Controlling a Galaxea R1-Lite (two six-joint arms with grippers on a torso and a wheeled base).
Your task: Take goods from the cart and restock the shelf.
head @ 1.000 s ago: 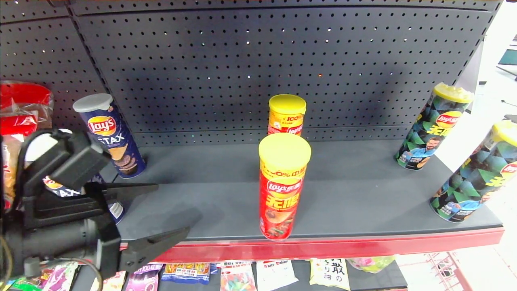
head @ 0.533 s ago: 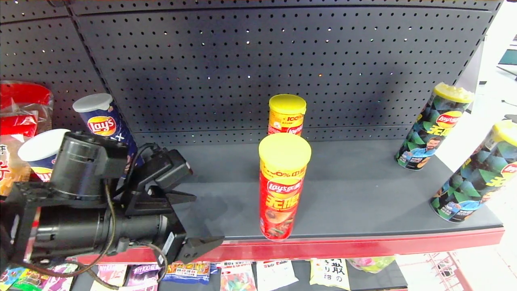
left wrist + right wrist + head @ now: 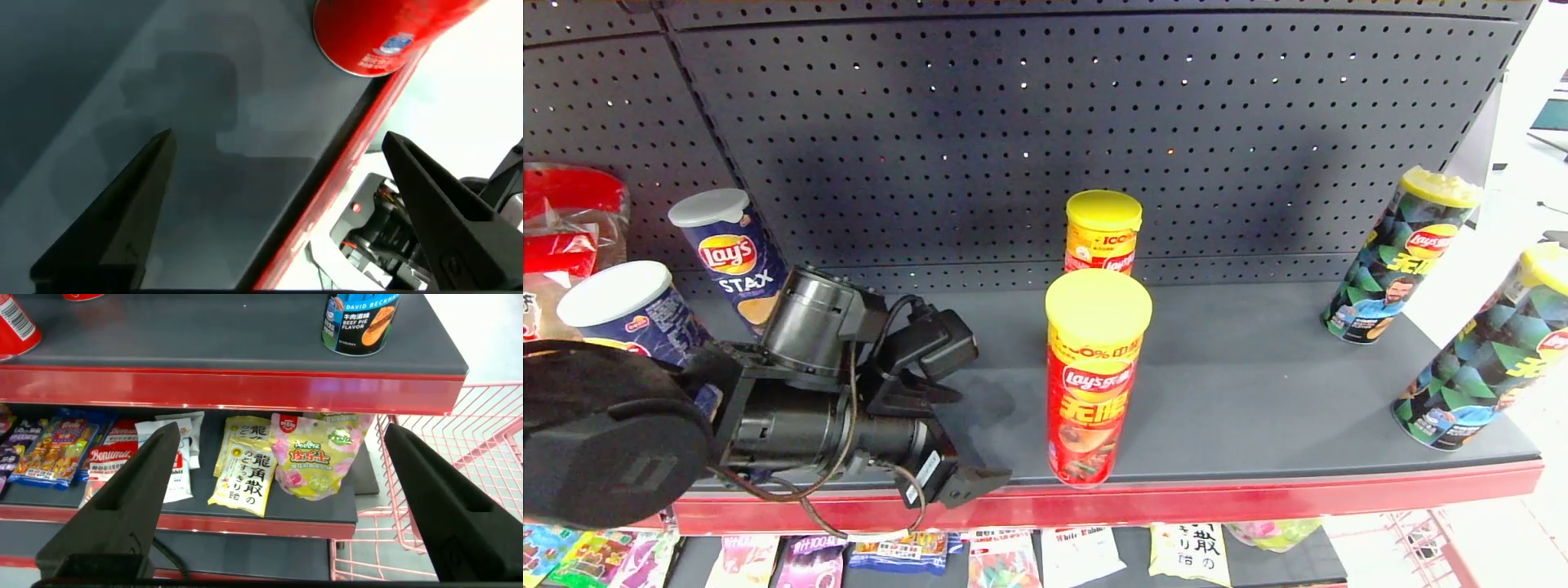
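My left gripper [image 3: 956,437] hovers open and empty over the dark shelf [image 3: 1241,384], between the blue cans and the red ones. Two blue chip cans [image 3: 731,253] [image 3: 629,306] with white lids stand at the shelf's left end, behind the arm. A red can with a yellow lid [image 3: 1094,376] stands at the front edge, and another [image 3: 1103,229] behind it. In the left wrist view the left gripper [image 3: 278,204] is spread wide over the shelf, with the red can [image 3: 384,33] just beyond. My right gripper [image 3: 278,498] is open and empty, low in front of the shelf's red lip [image 3: 229,380].
Two green-and-black cans [image 3: 1409,253] [image 3: 1494,351] stand at the shelf's right end, one of them [image 3: 359,322] above my right gripper. Snack packets [image 3: 249,465] lie on the lower shelf. A pink wire cart [image 3: 482,474] is at the right. A pegboard [image 3: 1045,122] backs the shelf.
My left arm has swung right from the blue cans, its gripper still open and empty. The front blue can's top is now uncovered. The cans have not moved.
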